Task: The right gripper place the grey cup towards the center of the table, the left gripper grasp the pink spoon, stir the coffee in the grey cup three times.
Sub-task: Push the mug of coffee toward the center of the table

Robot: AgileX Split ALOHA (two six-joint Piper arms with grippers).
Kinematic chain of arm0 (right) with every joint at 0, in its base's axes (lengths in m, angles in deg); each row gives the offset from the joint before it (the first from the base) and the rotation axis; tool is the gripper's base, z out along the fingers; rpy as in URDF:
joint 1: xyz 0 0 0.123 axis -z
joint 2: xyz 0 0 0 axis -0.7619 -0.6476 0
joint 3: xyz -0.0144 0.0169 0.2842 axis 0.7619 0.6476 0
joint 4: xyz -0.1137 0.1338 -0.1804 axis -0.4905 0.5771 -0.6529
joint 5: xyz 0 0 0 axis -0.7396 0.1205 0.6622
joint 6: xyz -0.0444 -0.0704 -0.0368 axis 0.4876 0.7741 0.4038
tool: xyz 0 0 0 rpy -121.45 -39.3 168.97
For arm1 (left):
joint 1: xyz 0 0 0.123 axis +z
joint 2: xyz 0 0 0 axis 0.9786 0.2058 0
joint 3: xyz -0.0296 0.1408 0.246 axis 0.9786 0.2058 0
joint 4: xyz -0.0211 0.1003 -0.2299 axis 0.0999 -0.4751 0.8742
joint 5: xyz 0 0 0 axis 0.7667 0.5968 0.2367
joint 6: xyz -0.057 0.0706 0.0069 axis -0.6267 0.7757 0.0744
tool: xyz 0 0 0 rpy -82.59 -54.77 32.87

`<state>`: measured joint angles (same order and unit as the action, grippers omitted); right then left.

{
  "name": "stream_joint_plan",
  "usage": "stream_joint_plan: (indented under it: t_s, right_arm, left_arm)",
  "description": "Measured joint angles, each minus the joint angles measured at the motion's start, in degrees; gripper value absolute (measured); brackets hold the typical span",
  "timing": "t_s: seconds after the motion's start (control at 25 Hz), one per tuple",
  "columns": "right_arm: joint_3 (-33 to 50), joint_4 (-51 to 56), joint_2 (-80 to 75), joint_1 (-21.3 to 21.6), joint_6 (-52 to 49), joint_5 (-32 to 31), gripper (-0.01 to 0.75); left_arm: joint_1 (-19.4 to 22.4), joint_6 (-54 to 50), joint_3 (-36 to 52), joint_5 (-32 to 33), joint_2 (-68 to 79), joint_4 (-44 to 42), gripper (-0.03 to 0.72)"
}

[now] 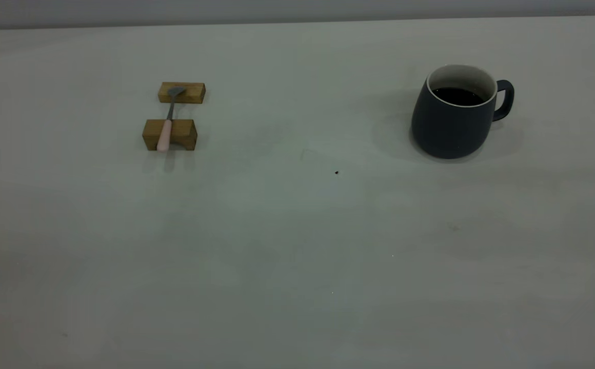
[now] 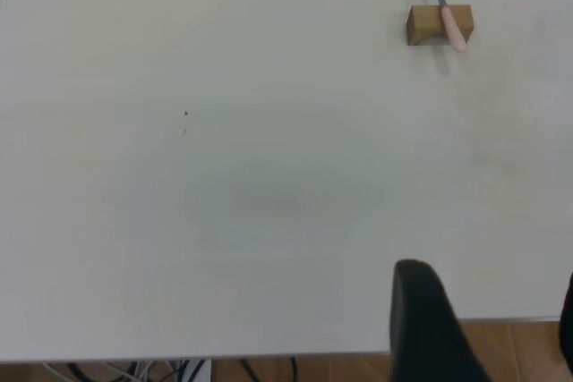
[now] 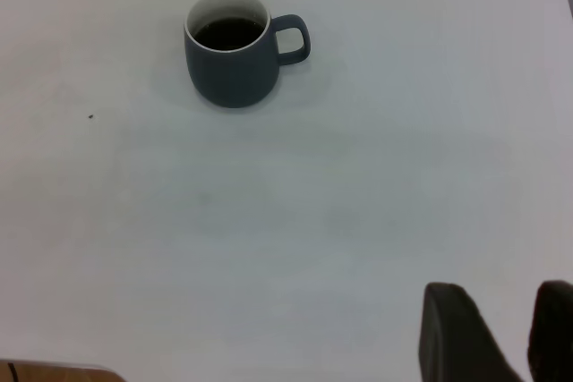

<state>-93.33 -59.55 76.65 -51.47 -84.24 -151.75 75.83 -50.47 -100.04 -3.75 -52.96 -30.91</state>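
While both our grippers are hanging spread near the table (image 1: 297, 256) edge, the cup (image 1: 454, 120) is sitting upper right, the spoon (image 1: 166, 125) resting on blocks (image 1: 170, 134) upper left.

No readable text anywhere.

We find no letters, numbers, brands or signs on the grey cup (image 1: 454, 120) at the upper right of the exterior view, on the pink spoon (image 1: 165, 130) and its two wooden blocks (image 1: 170, 134) at the upper left, or on the table (image 1: 297, 256); the dark speck (image 1: 336, 172) near the middle is only a mark.
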Motion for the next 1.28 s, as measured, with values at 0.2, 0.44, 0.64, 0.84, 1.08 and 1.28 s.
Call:
stream_joint_plan:
  t_s: [0.2, 0.44, 0.64, 0.84, 1.08, 1.28]
  right_arm:
    - [0.0, 0.1, 0.0, 0.0, 0.0, 0.0, 0.24]
    - [0.0, 0.9, 0.0, 0.0, -0.1, 0.0, 0.24]
    - [-1.8, -2.9, -5.4, 0.0, -4.8, -1.7, 0.251]
    - [-7.9, -6.3, -23.3, 0.0, -6.4, 1.1, 0.381]
    - [-14.1, -7.2, -48.2, 0.0, -4.0, 11.4, 0.649]
    - [-16.8, -9.0, -66.0, 0.0, 3.6, 22.0, 0.704]
  left_arm:
    - [0.0, 0.0, 0.0, 0.0, 0.0, 0.0, 0.438]
    - [0.0, 0.0, 0.0, 0.0, 0.0, 0.0, 0.438]
    - [0.0, 0.0, 0.0, 0.0, 0.0, 0.0, 0.438]
    - [0.0, 0.0, 0.0, 0.0, 0.0, 0.0, 0.438]
    - [0.0, 0.0, 0.0, 0.0, 0.0, 0.0, 0.438]
    - [0.0, 0.0, 0.0, 0.0, 0.0, 0.0, 0.438]
